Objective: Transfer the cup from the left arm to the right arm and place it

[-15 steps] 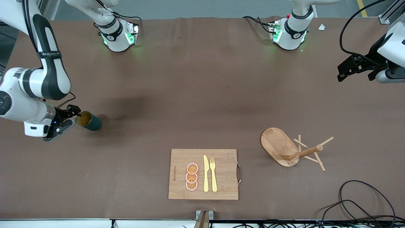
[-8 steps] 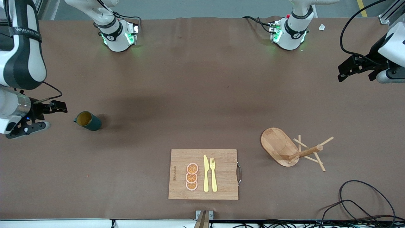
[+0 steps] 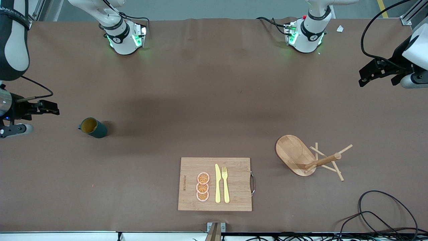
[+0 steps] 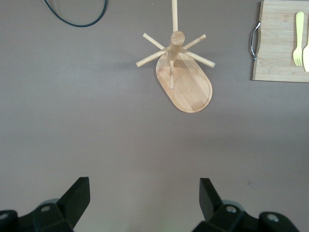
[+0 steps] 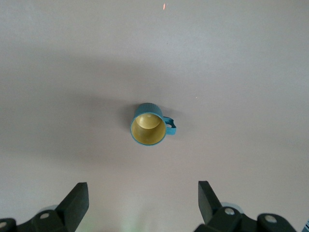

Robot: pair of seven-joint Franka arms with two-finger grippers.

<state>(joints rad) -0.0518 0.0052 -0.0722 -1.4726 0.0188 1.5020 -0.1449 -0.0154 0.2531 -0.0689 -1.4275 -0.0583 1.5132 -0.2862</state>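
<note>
Since one second ago our right gripper (image 3: pixel 33 117) has backed off to the frame's left edge.

We note the cup upright on the table (image 3: pixel 214 100), left of centre in the front view, toward the right arm's end, well apart from the cutting board (image 3: pixel 215 184). Right gripper: fingers wide open, empty. Left gripper (image 3: pixel 371 72), upper right, waits open and empty. Judgement: placement looks done; we should retreat without brushing the handle.
</note>
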